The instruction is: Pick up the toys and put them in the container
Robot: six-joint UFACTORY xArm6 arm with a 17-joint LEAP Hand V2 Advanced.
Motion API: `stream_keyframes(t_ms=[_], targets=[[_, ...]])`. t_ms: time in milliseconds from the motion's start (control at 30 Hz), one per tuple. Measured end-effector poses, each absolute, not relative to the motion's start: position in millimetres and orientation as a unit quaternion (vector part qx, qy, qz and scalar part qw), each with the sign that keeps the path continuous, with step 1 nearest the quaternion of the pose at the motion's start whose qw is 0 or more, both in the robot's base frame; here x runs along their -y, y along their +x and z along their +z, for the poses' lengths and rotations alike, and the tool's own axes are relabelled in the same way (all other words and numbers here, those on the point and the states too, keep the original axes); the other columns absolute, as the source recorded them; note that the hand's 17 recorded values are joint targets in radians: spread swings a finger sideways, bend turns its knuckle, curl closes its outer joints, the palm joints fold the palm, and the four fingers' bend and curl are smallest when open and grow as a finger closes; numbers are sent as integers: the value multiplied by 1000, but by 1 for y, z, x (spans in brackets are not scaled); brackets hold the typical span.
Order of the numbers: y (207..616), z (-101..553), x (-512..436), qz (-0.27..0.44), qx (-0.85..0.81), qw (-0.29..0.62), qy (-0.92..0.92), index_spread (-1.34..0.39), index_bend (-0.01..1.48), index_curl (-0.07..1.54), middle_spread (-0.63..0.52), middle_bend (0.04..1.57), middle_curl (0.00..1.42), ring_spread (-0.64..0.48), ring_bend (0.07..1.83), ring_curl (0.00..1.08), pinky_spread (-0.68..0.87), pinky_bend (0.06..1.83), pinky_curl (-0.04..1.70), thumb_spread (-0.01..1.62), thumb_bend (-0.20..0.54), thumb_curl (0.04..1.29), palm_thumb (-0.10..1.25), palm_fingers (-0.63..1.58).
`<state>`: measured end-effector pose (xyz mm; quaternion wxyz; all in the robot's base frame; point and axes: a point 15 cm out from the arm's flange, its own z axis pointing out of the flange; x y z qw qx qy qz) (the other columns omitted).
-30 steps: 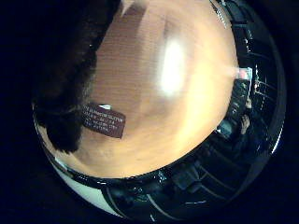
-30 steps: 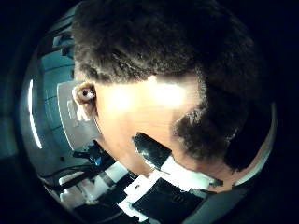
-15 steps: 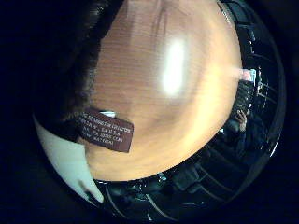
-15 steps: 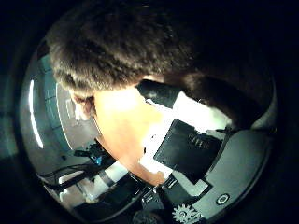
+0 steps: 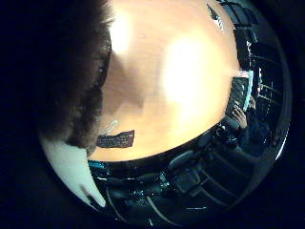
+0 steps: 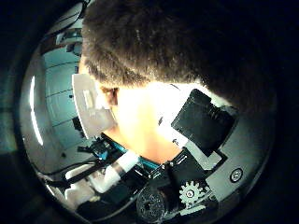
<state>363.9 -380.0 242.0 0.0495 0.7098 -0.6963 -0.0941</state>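
Note:
A brown furry toy [image 6: 168,47] fills much of the right thumb side palm view, close against the palm. My right hand [image 6: 201,131] has its black and white fingers curled in against the fur. In the right little finger side palm view the same fur [image 5: 71,76] lies along one side, with its dark sewn-in label [image 5: 114,139] hanging over the wooden table [image 5: 181,76]. A white finger [image 5: 71,172] shows beside the label. No container is clear in either view.
A dark slatted object [image 5: 238,95] stands at the table's far edge. A white object [image 6: 92,105] shows past the table's edge in the right thumb side palm view, with room clutter behind it.
The fingers have curled in towards the fur. The fur has moved closer to the palm. The label has shifted and shrunk in view, and less table shows.

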Motion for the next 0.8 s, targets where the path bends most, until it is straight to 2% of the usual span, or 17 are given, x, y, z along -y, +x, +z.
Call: stream_keyframes(t_ms=[333,800], targets=[[384,344,288,-63,643,43,762,-264,1060,826,-150,1306,738,-208,1393,646,-222,1247,751,1167,-12,381,978,1124],[434,425,50,-10,537,14,843,-261,1062,823,-148,1317,740,-212,1386,664,-237,1202,835,1180,-12,411,990,1119]])
